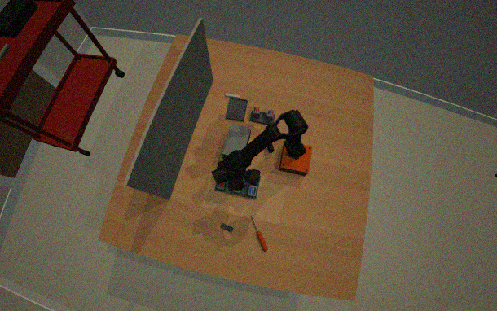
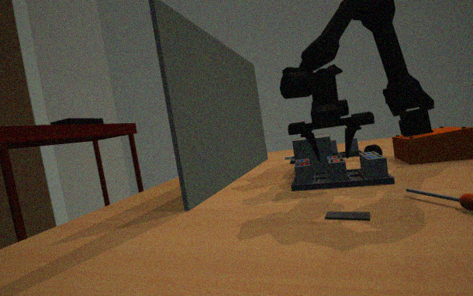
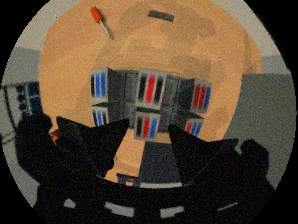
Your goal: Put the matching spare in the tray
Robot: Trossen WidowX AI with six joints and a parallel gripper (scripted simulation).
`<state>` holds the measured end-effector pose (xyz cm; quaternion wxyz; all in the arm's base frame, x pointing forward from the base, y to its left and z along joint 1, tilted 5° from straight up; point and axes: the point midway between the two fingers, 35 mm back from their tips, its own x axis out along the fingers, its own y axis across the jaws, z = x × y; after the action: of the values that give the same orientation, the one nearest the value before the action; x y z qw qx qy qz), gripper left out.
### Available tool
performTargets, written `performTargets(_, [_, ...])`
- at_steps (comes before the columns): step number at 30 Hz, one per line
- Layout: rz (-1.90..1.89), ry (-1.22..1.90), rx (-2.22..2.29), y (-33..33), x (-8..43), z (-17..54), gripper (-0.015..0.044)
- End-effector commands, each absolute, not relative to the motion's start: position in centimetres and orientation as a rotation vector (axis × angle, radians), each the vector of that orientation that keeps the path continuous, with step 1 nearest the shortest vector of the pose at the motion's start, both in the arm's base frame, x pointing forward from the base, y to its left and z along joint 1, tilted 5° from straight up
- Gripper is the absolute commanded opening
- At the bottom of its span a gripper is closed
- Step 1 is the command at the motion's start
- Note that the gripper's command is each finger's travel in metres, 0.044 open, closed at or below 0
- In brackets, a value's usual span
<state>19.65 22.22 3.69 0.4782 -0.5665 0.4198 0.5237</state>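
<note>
From the top, the arm reaches from its orange base (image 1: 296, 159) across the counter (image 1: 326, 228) to the rack (image 1: 238, 188) of spares, and the hand (image 1: 230, 179) hangs right over the rack, hiding most of it — only a blue-marked spare (image 1: 252, 190) at the rack's near corner shows plainly. A raised grey block (image 1: 236, 138) lies just beyond the rack beside the arm, and further on sit the dark tray (image 1: 236, 109) and a small mounted unit (image 1: 262, 116); a screwdriver (image 1: 259, 234) and a small dark chip (image 1: 226, 227) lie on the near side, and a grey panel (image 1: 173, 118) stands along the left. In the exterior view the hand (image 2: 330, 140) points straight down with its fingers (image 2: 310, 141) partly spread, their tips down among the blocks; one finger stands between the left spare (image 2: 302, 164) and the middle spare (image 2: 336, 162), the other between the middle spare and the right spare, and whether either touches a block cannot be told. Nothing is gripped. From the wrist, the two dark fingers frame a red-and-blue striped spare (image 3: 149, 124) in the front row, with a red-striped one (image 3: 150, 88) behind it and blue-striped ones (image 3: 100, 86) to the left — the gap between the fingers is wider than the block.
</note>
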Motion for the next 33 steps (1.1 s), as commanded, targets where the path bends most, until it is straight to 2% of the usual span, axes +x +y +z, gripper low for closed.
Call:
performTargets(1, [1.279, 1.031, -1.393, 22.0, 19.7, 2.7, 0.0300])
performTargets(24, [1.279, 1.032, -1.393, 21.9, 19.7, 0.5, 0.0300])
performTargets(30, [1.280, 1.033, -1.386, 21.9, 19.7, 0.7, 0.0142])
performTargets(33, [1.280, 1.033, -1.386, 21.9, 19.7, 0.7, 0.0123])
